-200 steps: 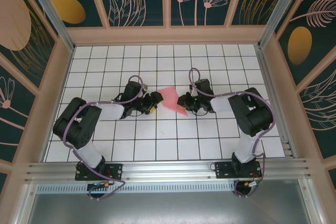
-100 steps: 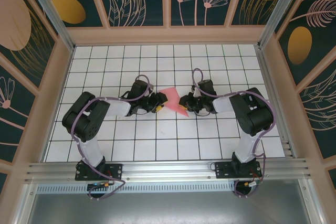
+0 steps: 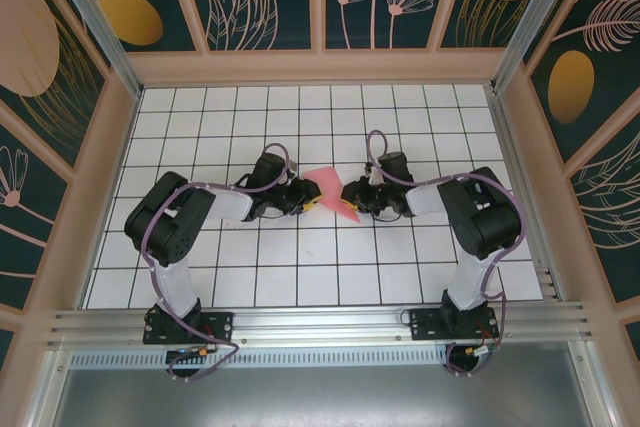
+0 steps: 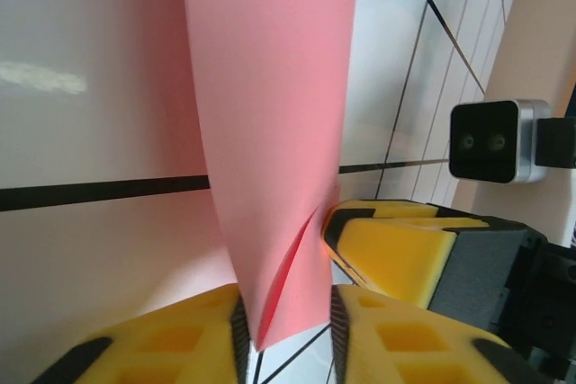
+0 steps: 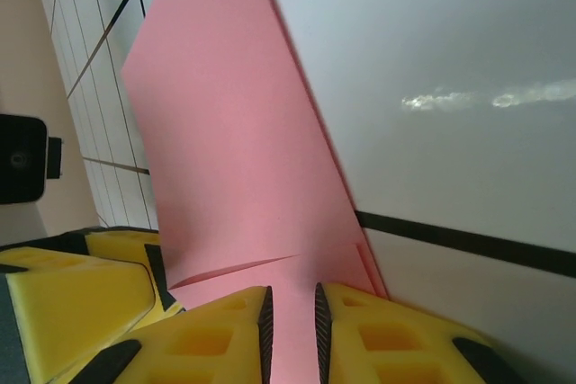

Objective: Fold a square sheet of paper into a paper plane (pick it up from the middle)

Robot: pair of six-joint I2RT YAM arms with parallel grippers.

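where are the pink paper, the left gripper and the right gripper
pink paper (image 3: 328, 187): top external view, middle of the folded sheet
left gripper (image 4: 288, 325): left wrist view, gap between its yellow fingertips
right gripper (image 5: 290, 317): right wrist view, gap between its yellow fingertips

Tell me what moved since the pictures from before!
The left arm swung to the right. The left gripper reached the pink paper at its left edge and closed its fingers on it. The right gripper stayed partly open at the paper's right side, and the paper stayed in about the same spot on the table.
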